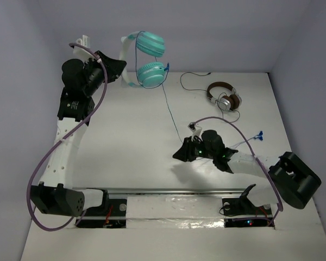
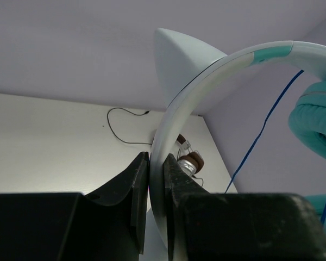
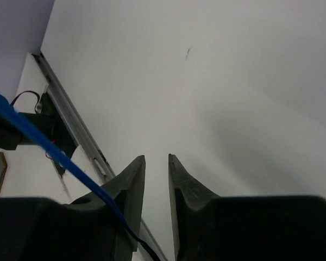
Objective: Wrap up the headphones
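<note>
Hanging from the left gripper, the teal headphones are held up in the air, well clear of the tabletop. The jaws are clamped on the white headband, which rises from between them and arcs over to one side. A pointed ear sits just above the jaws and a teal ear cup lies further along the arc. Gripping the band rather than a cup looks deliberate to me, since both cups hang free and leave room to wind the cable around them.

The thin cable drops from the cups and runs in a fairly straight line down to the right gripper, which sits low over the tabletop. Seen from that wrist, the cable crosses the outer face of one jaw and slips out of sight below it. Those jaws stand nearly together, with bare tabletop showing through the slim gap at their tips. Whether they pinch the cable deeper in, I cannot tell. The cable's straight run suggests something there is drawing it out, ready for winding.

Beyond the left jaws, brown-and-silver headphones lie on the tabletop, well apart from the teal pair. I cannot pick out the cable's plug end with any certainty.
</note>
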### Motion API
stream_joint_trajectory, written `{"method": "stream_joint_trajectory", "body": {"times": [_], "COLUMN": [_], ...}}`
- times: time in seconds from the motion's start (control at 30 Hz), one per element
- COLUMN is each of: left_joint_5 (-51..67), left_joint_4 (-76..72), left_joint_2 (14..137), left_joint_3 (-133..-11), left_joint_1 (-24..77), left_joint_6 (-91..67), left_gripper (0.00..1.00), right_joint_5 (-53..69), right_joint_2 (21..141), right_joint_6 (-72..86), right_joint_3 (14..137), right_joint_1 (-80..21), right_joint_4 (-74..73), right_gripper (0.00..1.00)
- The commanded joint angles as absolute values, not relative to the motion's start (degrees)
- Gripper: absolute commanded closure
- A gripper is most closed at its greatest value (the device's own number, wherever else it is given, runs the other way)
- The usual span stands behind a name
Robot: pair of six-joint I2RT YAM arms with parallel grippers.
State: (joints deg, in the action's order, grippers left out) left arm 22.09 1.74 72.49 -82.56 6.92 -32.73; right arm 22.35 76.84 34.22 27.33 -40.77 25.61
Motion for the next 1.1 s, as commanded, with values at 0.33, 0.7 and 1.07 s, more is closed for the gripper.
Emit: {"method": "stream_joint_trajectory", "body": {"times": [0.33, 0.7, 1.07], "left_joint_5": [-4.82, -18.35, -29.97], "left_joint_4": [-7.82, -8.35, -6.42], "left_joint_2": [69.0, 73.38, 79.45], "left_joint_3": [-74.37, -63.37, -58.11], "left_joint_1": [6.06, 6.06, 19.41], "left_joint_6": [-35.42, -31.47, -26.89], "left_gripper": [1.0, 1.0, 1.0], "right_joint_5": [9.06, 3.79, -10.19], "right_joint_2": [76.47, 74.45, 69.79], "right_joint_6": [34.46, 26.46, 17.33], "right_joint_3": [39.45, 60.63, 77.6], "right_joint_1": [-58.35, -68.12, -69.17], "right_joint_4": [6.43, -20.44, -37.0], "right_gripper": [1.0, 1.0, 1.0]}}
